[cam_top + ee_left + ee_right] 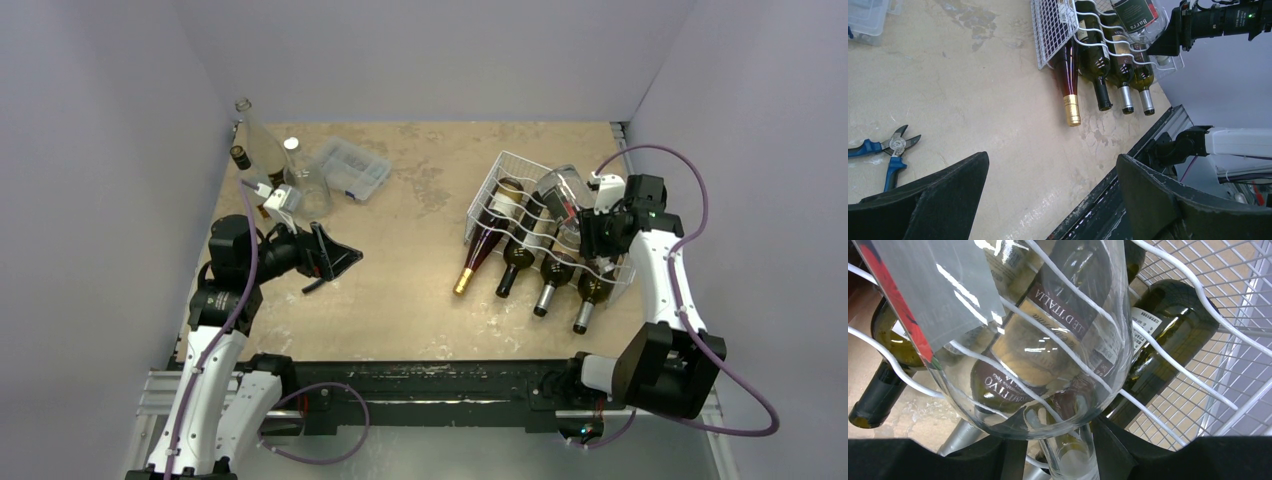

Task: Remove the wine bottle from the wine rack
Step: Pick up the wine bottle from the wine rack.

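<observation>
Over on the right of the surface [400, 300], the wine rack [505, 168] is holding four dark bottles [520, 255] in its lower cradles. A clear wine bottle [563, 190] is lying tilted across the top wires, not yet carried clear. The right gripper [1060, 440] is around that bottle's neck, not yet closed on it, while the left gripper [1052, 161] is hovering well apart, jaws spread wide. So the grasp is not looking done yet — closing the jaws and the lift-off are what is remaining.

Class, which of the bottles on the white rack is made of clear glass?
The clear bottle lying atop the wine rack, its neck between the right pincer's open jaws; the four dark bottles lie beneath it.
</observation>
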